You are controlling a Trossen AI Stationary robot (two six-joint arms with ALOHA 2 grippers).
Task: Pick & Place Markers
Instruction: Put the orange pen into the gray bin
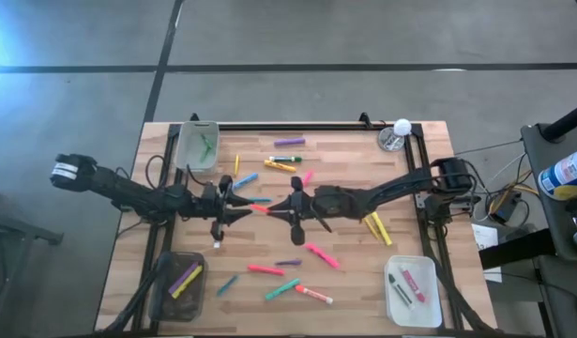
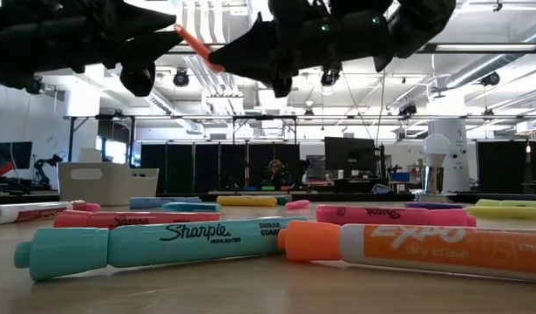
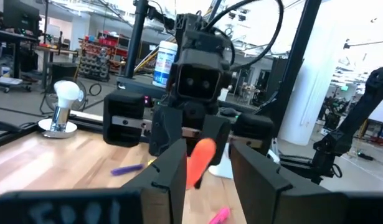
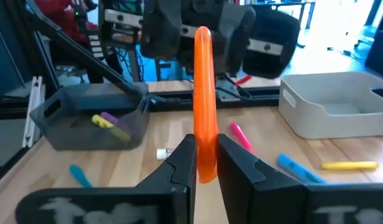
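Held marker: orange-red.
Table: pale wood, plank-striped, black frame.
Bins: dark grey at front left corner, holding purple and yellow markers; white at front right corner, holding red and grey ones; light grey at back left corner, holding green.
Loose markers: pink, yellow, teal, blue, purple.
Grippers: black.
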